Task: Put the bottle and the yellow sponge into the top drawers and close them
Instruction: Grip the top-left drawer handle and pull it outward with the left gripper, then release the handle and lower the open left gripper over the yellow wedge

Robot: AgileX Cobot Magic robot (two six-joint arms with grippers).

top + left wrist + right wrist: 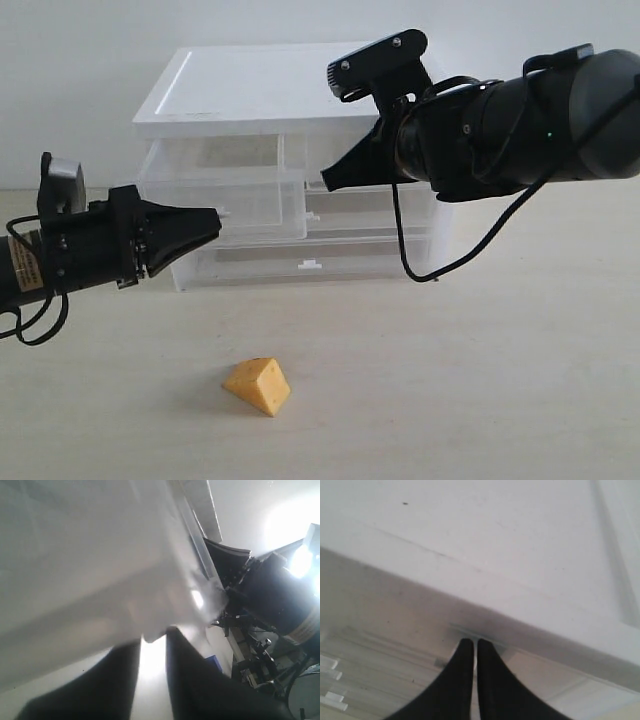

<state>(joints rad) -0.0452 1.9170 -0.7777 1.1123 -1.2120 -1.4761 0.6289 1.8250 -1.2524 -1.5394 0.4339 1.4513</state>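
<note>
Left end effector [214, 222], slightly parted, is hovering at the pulled-out left top drawer [250, 200]; clenched right end effector [326, 184] is risking shoving the drawer unit [250, 95] backward.

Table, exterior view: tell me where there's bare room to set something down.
Free: the beige table right of the orange-yellow foam wedge sponge, and the patch left of it. Crowded: the white plastic drawer cabinet front, where the left tool and right tool sit.
</note>
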